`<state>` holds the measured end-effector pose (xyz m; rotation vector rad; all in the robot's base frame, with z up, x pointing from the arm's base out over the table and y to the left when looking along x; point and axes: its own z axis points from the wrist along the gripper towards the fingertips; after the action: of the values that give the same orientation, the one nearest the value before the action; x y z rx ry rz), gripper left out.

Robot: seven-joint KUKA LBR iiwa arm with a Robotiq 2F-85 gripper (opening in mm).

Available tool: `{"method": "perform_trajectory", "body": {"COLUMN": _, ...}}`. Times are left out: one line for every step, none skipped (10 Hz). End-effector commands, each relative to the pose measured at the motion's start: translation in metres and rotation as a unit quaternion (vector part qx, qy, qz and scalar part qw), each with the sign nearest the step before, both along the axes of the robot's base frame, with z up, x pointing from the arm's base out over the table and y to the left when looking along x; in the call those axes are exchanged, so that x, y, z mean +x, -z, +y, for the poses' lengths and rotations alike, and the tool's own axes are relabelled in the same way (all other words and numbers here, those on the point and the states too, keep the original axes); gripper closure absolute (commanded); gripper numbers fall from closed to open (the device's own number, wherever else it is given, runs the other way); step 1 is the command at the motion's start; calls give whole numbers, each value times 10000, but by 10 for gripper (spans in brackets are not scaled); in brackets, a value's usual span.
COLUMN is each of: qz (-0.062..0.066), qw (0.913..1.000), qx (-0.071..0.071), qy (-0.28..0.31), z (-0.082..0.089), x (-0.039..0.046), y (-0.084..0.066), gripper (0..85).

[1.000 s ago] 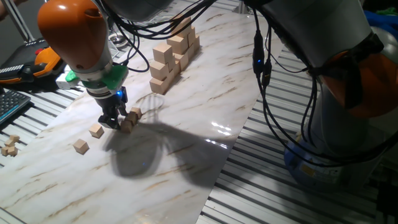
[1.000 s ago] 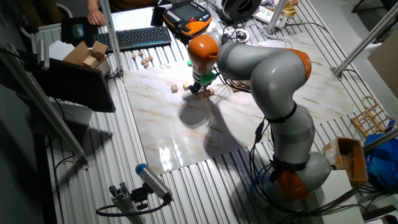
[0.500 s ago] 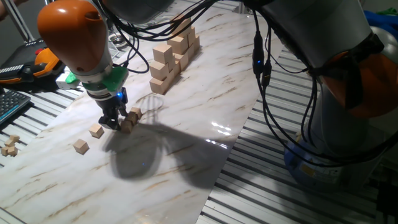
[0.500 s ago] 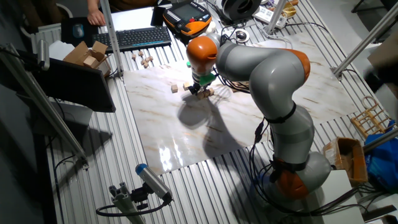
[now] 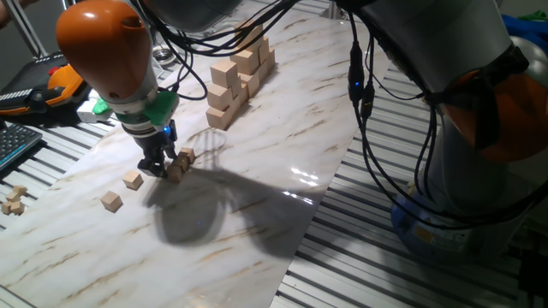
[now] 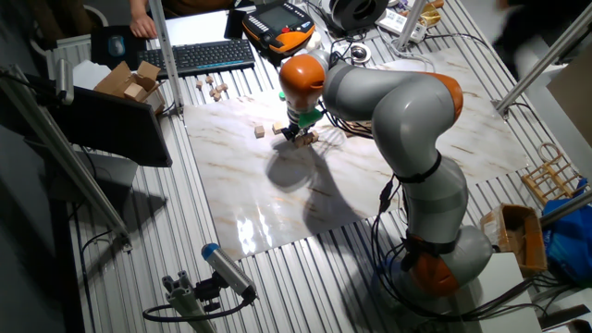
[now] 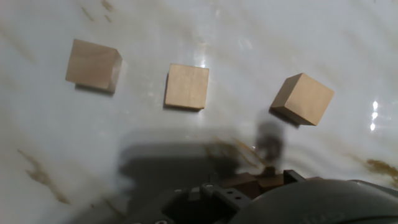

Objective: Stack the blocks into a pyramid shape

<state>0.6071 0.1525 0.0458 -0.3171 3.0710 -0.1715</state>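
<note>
On marble board (image 5: 257, 145): many blocks (image 7: 187, 86) | end effector (image 5: 159, 168) low

The small pale cubes (image 7: 187, 86) are matt, unfinished wood; the white marble-patterned tabletop (image 5: 257, 145) is smooth and glossy, and the grooved surrounding frame (image 5: 342, 257) looks like metal.

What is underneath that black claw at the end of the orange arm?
The black two-finger gripper is down on the white marbled tabletop beside several small light-wood cubes. Whether it holds a cube is hidden by its fingers.
</note>
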Motion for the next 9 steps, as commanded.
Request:
{"method": "perform_trajectory", "body": {"qz": 0, "qw": 10000, "qx": -1, "qy": -1, "z": -9, "x": 1, "y": -6, "gripper": 340}}
{"method": "perform_trajectory", "body": {"qz": 10, "qw": 10000, "qx": 5, "qy": -16, "z": -21, "x": 3, "y": -13, "gripper": 340}}
{"method": "perform_trajectory", "body": {"qz": 10, "qw": 10000, "qx": 5, "qy": -16, "z": -25, "x": 4, "y": -14, "gripper": 340}}
{"method": "perform_trajectory", "body": {"qz": 19, "qw": 10000, "qx": 4, "qy": -30, "z": -36, "x": 6, "y": -19, "gripper": 340}}
{"method": "perform_trajectory", "body": {"qz": 26, "qw": 10000, "qx": 12, "qy": -29, "z": -30, "x": 4, "y": -19, "gripper": 340}}
{"method": "perform_trajectory", "body": {"qz": 40, "qw": 10000, "qx": 13, "qy": -13, "z": -7, "x": 12, "y": -30, "gripper": 340}}
{"method": "perform_trajectory", "body": {"qz": 82, "qw": 10000, "qx": 23, "qy": 30, "z": 29, "x": 22, "y": -53, "gripper": 340}}
{"method": "perform_trajectory", "body": {"qz": 124, "qw": 9999, "qx": 47, "qy": 73, "z": 78, "x": 37, "y": -84, "gripper": 340}}
{"method": "perform_trajectory", "body": {"qz": 157, "qw": 9997, "qx": 88, "qy": 137, "z": 137, "x": 57, "y": -112, "gripper": 340}}
